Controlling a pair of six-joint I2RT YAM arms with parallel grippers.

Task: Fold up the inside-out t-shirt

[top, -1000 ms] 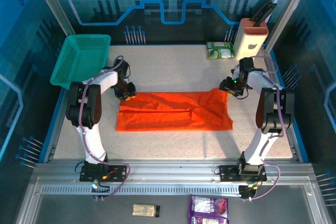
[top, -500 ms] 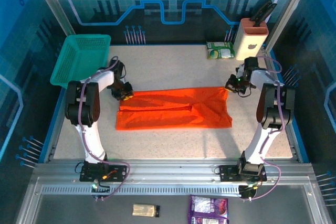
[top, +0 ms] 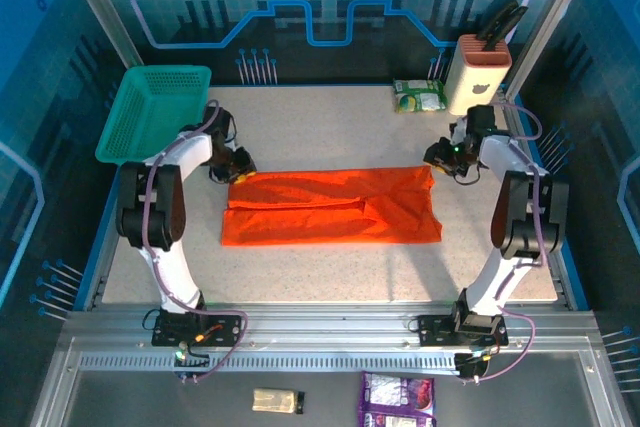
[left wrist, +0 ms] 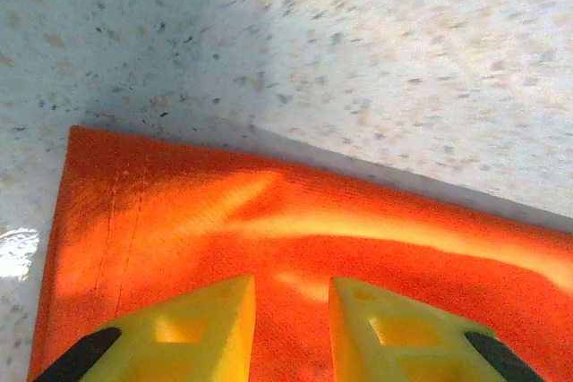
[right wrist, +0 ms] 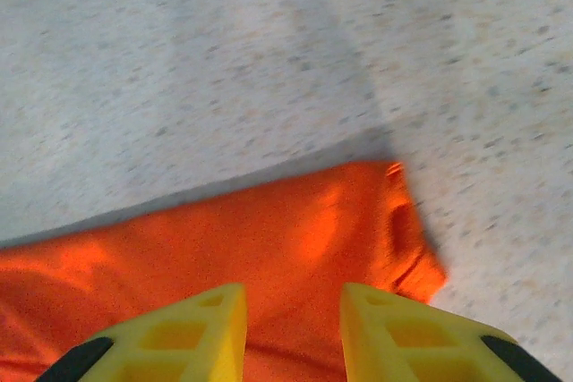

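The inside-out t-shirt lies flat on the table as a long orange-red band, folded lengthwise. My left gripper hovers at its far left corner; in the left wrist view the yellow fingers stand apart over flat cloth, and the left gripper grips nothing. My right gripper is at the far right corner. In the right wrist view the right gripper is open above the t-shirt, whose corner is slightly rumpled.
A teal mesh basket sits at the table's far left. A green packet and a white block holding dark handles stand at the far right. Bare speckled tabletop lies beyond the shirt.
Both grippers rose a little over the shirt's far edge. The raised right corner now lies flat, and the band looks straighter. Both grippers now stand open.
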